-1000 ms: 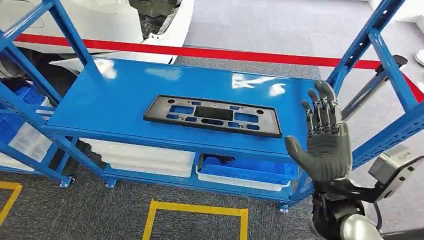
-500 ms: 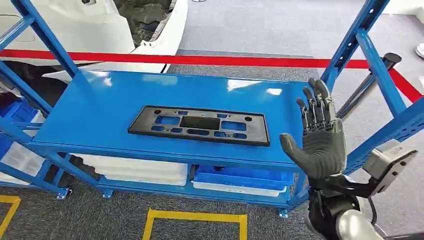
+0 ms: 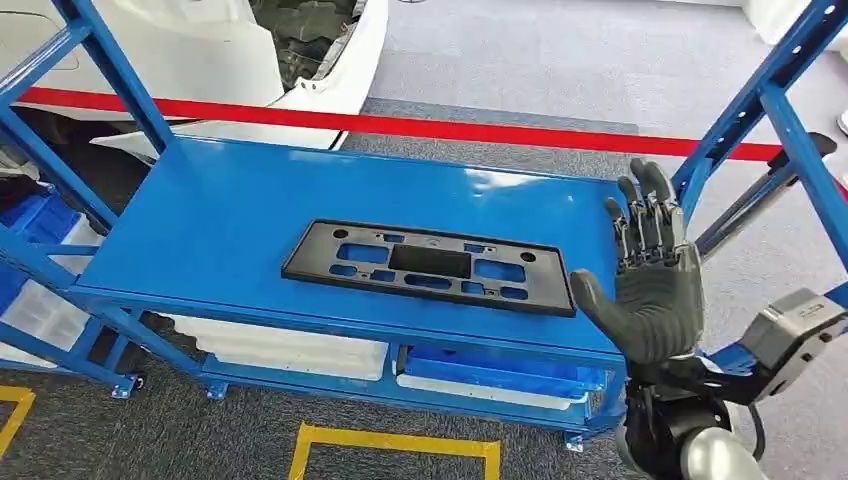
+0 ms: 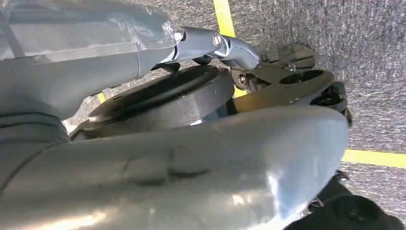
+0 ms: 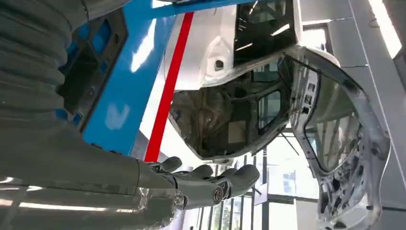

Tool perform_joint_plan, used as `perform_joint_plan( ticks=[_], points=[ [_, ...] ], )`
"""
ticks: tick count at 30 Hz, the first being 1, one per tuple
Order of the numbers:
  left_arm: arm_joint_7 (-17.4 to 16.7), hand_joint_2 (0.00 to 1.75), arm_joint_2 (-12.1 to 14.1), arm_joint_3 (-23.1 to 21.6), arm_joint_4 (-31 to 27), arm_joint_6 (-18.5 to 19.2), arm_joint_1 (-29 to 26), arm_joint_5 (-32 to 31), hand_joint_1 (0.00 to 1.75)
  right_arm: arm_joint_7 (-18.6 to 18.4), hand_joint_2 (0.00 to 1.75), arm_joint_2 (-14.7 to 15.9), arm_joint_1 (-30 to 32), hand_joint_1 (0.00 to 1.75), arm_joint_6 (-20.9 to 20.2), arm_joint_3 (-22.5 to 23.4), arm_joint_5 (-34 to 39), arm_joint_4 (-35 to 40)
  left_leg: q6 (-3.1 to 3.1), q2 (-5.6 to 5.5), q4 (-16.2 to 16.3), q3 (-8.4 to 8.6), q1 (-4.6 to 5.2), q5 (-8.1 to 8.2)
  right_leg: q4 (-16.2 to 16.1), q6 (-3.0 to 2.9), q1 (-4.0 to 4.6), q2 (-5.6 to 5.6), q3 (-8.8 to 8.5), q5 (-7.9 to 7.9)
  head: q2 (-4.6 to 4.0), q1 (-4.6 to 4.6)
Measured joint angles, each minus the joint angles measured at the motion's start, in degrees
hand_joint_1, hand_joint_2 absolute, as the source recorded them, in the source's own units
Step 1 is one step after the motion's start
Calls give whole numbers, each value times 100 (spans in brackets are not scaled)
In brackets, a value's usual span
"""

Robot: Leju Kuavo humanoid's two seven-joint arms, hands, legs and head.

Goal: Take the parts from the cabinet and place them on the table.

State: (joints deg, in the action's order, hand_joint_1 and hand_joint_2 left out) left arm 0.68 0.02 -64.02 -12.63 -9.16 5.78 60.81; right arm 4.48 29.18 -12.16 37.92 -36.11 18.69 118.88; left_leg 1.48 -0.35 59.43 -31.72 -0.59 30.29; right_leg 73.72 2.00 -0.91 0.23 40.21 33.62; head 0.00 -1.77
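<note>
Blue metal rack (image 3: 240,215) fills the head view, its glossy top shelf running from the left uprights to the slanted right posts (image 3: 770,90). Beyond the back edge: grey carpet, a red barrier strip (image 3: 480,130), and a white car body (image 3: 300,50). The shelf surface lies bare to the left of and behind the part, with a narrower bare margin along the front edge. On the lower shelf sit a white tray (image 3: 290,345) on the left and a blue bin (image 3: 500,362) on the right; contents of both cannot be told. Further blue bins (image 3: 25,215) stand in the rack on the far left. Yellow floor tape (image 3: 390,445) marks the carpet in front. The black plastic plate (image 3: 430,266), flat with rectangular cutouts, lies lengthwise near the shelf's front edge, right of centre. The right hand (image 3: 650,275) is raised just beside the plate's right end, off the shelf corner, palm toward the head camera, fingers (image 3: 645,215) straight and spread, thumb out, holding nothing, not touching it. Left hand: state cannot be told.
</note>
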Motion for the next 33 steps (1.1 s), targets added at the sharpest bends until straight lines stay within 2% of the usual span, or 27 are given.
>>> perform_joint_plan(
  ticks=[2,3,4,5,6,7,8,9,10,12,13,14,15,17,18,19,20,22,23,24,25,26,27,28,32,33],
  points=[
    [0,0,-2,0,0,2,2,-2,0,0,175,0,0,0,0,0,11,0,-29,-11,-1,142,-2,90,-1006,-52,2,-1,-362,-698,0,-59],
    [0,0,-2,0,2,4,0,-7,0,2,175,2,8,0,0,0,9,-4,-54,-12,-24,141,-5,120,-1189,-67,11,-1,-456,-677,0,-70],
    [0,0,-2,-2,0,7,19,-13,0,2,175,2,10,0,0,0,13,-2,-99,-17,-4,149,23,149,-1286,-90,71,2,-482,-668,0,-67],
    [2,0,-2,-6,0,7,19,-17,0,11,175,4,6,0,0,0,11,-2,-127,-11,-20,140,12,158,-1375,-135,75,1,-531,-569,0,-94],
    [2,0,-2,-9,0,9,13,-18,0,22,175,4,22,0,-4,2,9,-4,-159,-5,-59,161,2,150,-1366,-150,91,9,-526,-568,0,-61],
    [2,0,-2,-9,0,9,15,-18,0,33,175,7,21,0,-28,0,9,-4,-190,6,-102,190,4,154,-1378,-181,91,17,-535,-552,0,-65],
    [2,0,0,-9,0,9,18,-15,0,44,175,4,21,0,-46,0,9,-2,-234,8,-94,223,35,194,-1475,-216,18,24,-595,-574,0,-50],
    [2,0,0,-9,0,9,18,-15,0,48,175,4,20,0,-57,0,13,-2,-258,5,26,229,25,250,-1516,-230,19,10,-658,-575,0,-19],
    [4,0,0,-9,0,9,19,-15,0,55,175,4,11,0,-61,2,13,-2,-277,7,300,92,26,383,-1526,-274,14,-5,-697,-549,0,43],
    [9,0,0,-9,0,9,20,-15,0,55,175,4,22,0,-70,0,17,-4,-301,8,1220,-422,21,736,-1520,-332,28,-35,-751,-489,0,129],
    [7,0,0,-9,0,9,20,-13,0,55,175,2,22,0,-70,0,17,-4,-314,8,1578,-660,21,797,-1519,-337,33,-36,-782,-458,0,151],
    [9,0,0,-9,0,9,16,-15,0,55,175,2,23,0,-72,0,17,-4,-317,8,1673,-774,21,706,-1517,-336,34,-31,-822,-427,0,166],
    [9,0,0,-9,0,9,17,-15,0,55,175,4,24,0,-72,0,20,-4,-309,8,1501,-748,22,494,-1516,-333,34,-22,-875,-391,0,186],
    [7,0,0,-9,0,9,16,-13,0,55,175,4,23,0,-72,0,22,-4,-279,8,615,-441,17,-152,-1507,-306,34,-3,-1014,-292,0,243],
    [7,0,0,-9,2,9,1,-13,0,55,175,4,26,0,-74,0,20,-4,-242,6,224,-329,20,-315,-1505,-282,32,-3,-1052,-232,0,263],
    [7,0,2,-9,4,9,-10,-11,0,55,175,4,16,0,-85,0,24,-7,-219,4,211,-296,62,-262,-1472,-240,72,14,-1064,-197,0,262],
    [7,0,0,-9,2,11,-6,-9,0,57,175,4,18,0,-94,0,31,-7,-171,5,71,-241,47,-165,-1464,-208,68,26,-1035,-187,0,267],
    [7,0,0,-9,2,13,-6,-4,0,57,175,2,18,0,-103,0,39,-7,-128,-2,86,-255,81,-153,-1517,-156,43,13,-1049,-189,0,241],
    [7,0,0,-9,2,13,-2,-2,0,57,175,4,15,0,-105,0,39,-7,-96,-3,32,-203,47,-172,-1507,-130,53,14,-1067,-176,0,245],
    [15,0,-4,-9,0,2,-1,9,0,57,175,4,19,0,-109,4,42,-7,-81,7,-11,-156,15,-178,-1452,-101,37,4,-1071,-98,0,245],
    [37,0,-4,-9,0,-39,2,57,0,61,175,4,4,0,-122,11,37,-7,-97,3,-7,-135,42,-154,-1296,-74,57,7,-1017,-97,0,166],
    [35,0,-15,-7,0,-52,2,123,0,66,175,7,-2,0,-136,15,37,-7,-108,1,-7,-104,33,-126,-1345,-106,77,19,-986,-458,0,116],
    [20,0,-20,-7,-2,-52,4,162,0,55,175,4,15,0,-146,15,57,-9,-102,-8,-23,-78,41,-123,-1329,-188,80,16,-1044,-355,0,136],
    [9,0,-22,-4,-2,-50,6,162,0,52,175,7,4,0,-157,18,55,-9,-94,-8,-15,-76,52,-112,-1361,-210,75,14,-1058,-336,0,92],
    [2,0,-24,-4,0,-46,9,155,0,52,175,7,3,0,-157,20,57,-9,-66,-8,-15,-78,76,-92,-1416,-193,55,8,-1083,-326,0,77],
    [4,0,-24,-4,0,-46,9,153,0,52,175,7,3,0,-162,20,57,-9,-62,-6,-15,-79,81,-89,-1435,-173,51,8,-1093,-311,0,72]
  ],
)
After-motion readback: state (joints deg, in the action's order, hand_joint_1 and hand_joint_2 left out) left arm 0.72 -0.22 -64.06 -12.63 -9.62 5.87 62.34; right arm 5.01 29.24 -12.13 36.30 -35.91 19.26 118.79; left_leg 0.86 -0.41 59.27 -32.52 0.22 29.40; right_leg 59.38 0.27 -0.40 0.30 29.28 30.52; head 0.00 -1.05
